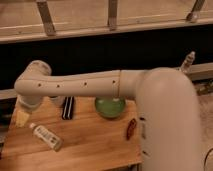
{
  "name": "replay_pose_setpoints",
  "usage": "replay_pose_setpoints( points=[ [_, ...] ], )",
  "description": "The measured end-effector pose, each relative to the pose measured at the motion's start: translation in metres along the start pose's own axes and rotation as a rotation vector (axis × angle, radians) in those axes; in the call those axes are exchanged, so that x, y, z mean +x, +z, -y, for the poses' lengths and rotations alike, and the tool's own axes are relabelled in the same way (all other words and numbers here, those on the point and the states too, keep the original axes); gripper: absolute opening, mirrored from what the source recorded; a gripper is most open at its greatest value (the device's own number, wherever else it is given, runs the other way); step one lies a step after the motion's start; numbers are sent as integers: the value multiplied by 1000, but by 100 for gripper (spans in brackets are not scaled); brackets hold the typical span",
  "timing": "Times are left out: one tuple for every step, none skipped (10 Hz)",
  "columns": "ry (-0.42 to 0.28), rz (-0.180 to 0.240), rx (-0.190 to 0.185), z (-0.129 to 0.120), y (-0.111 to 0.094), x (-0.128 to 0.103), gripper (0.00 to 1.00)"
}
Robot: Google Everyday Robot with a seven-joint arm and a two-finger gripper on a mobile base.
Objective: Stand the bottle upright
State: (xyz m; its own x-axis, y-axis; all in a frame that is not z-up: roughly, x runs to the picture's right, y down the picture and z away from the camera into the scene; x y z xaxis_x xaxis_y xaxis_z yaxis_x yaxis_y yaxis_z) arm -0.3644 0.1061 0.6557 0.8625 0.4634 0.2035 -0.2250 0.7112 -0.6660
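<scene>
I observe the wooden table (95, 150) from above and in front, with the robot's pale arm (85, 85) reaching across it from the right side to the left. The gripper (22, 117) hangs below the wrist at the table's left edge, over the near-left part of the board, and its jaws stand wide apart with nothing gripped. The bottle (45, 136) lies on its side on the table, not upright. Its white cap points up and left toward the gripper, and its greyish end points down and right toward the front edge. The gripper is held well above the table, higher than the cap end and to the left of it. No fingertip touches the cap. A black block (68, 108) lies on the table behind and to the right of the bottle, partly under the arm and apart from the bottle. A green bowl (110, 107) sits near the table's middle, to the right of the block. A small reddish-brown item (131, 128) lies to the right of the bowl, near the arm's bulky base section. A second, clear bottle (187, 62) stands on the ledge at the upper right, well apart from the table items.
</scene>
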Motion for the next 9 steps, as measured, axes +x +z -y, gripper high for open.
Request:
replay_pose_setpoints(
  points=[
    [-1, -11, -11, -5, 12, -8, 80],
    [4, -25, -24, -11, 24, -14, 80],
    [11, -42, -24, -11, 34, -15, 80],
    [22, -59, -25, -11, 42, -14, 80],
    [29, -69, -28, -13, 48, -13, 80],
    [50, -83, -25, -10, 56, -8, 80],
    [76, -94, -23, -8, 64, -1, 80],
    [95, -99, -23, -7, 72, 4, 80],
    [114, -100, -22, -6, 80, 9, 80]
  ],
)
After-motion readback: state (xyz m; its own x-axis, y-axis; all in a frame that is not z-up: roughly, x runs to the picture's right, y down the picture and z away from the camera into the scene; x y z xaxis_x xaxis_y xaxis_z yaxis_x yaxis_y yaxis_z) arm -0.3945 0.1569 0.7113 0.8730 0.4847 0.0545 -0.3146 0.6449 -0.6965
